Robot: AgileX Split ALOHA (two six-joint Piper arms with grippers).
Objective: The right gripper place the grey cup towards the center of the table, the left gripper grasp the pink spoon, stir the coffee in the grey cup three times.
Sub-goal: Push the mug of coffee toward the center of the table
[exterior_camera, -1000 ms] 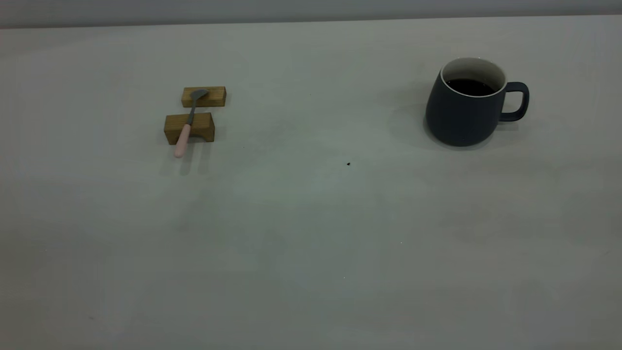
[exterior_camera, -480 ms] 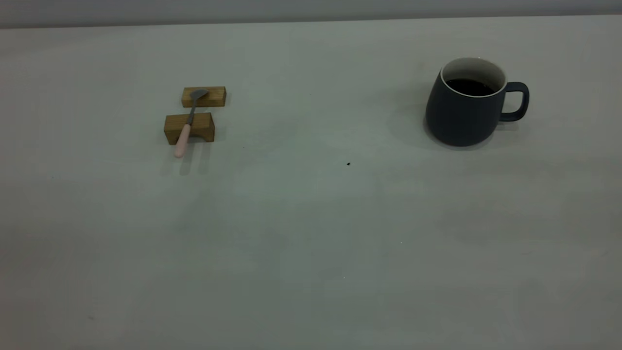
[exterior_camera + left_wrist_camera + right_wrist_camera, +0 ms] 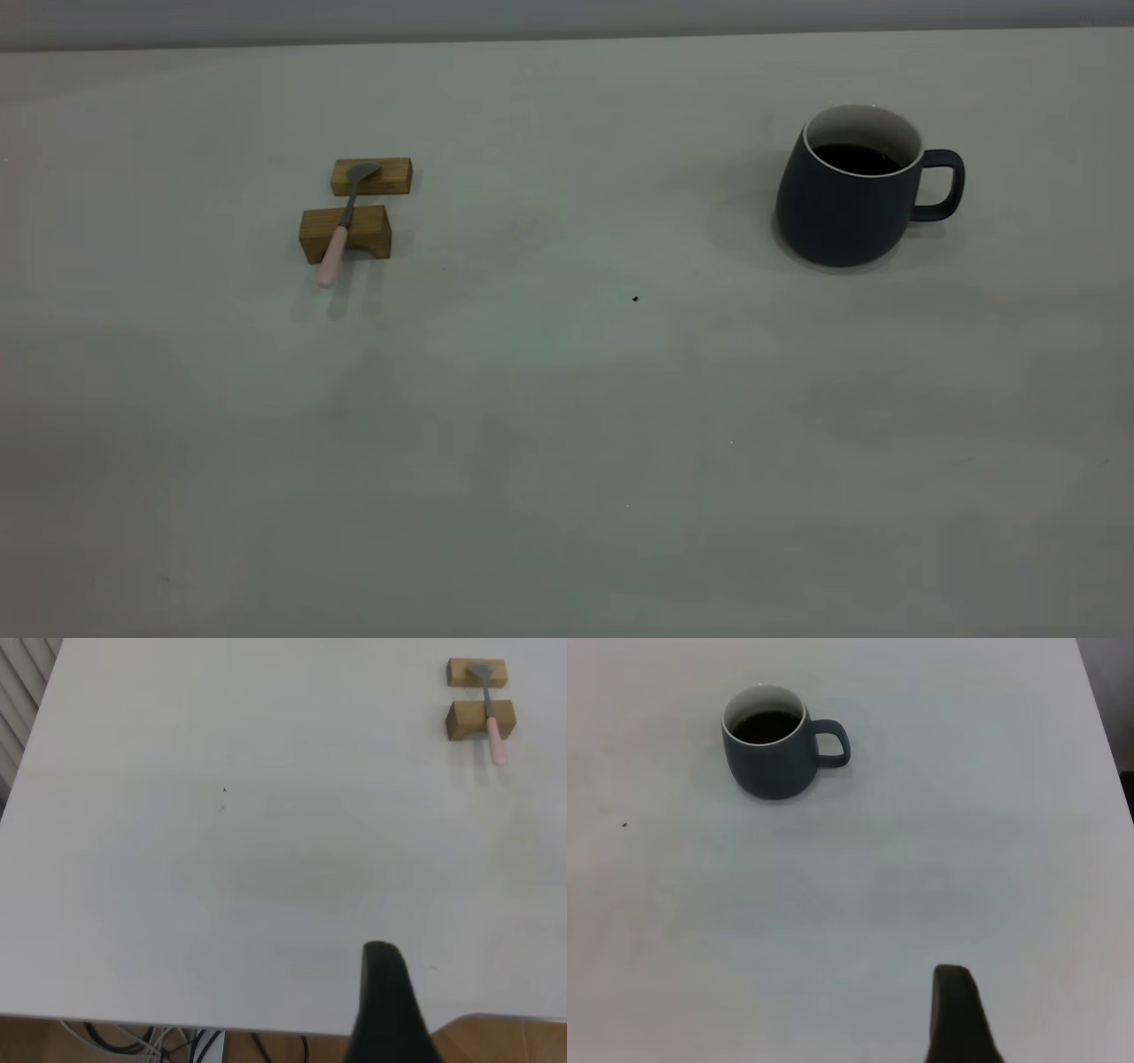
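Right tool (image 3: pixel 953 1014) hangs high, one dark finger showing, so I cannot tell its state. Grey cup (image 3: pixel 772 742) of coffee (image 3: pixel 765 725) sits well ahead on the worktop (image 3: pixel 567 399), unmoved. Pink spoon (image 3: pixel 335 251) rests untouched across two wooden blocks (image 3: pixel 345 233). Everything's left.

No text, label, brand, number or sign can be read anywhere: the grey cup (image 3: pixel 846 204), the pink spoon (image 3: pixel 335 250), the two wooden blocks (image 3: pixel 345 232) under it and the table (image 3: pixel 567 425) all show plain, unmarked surfaces.
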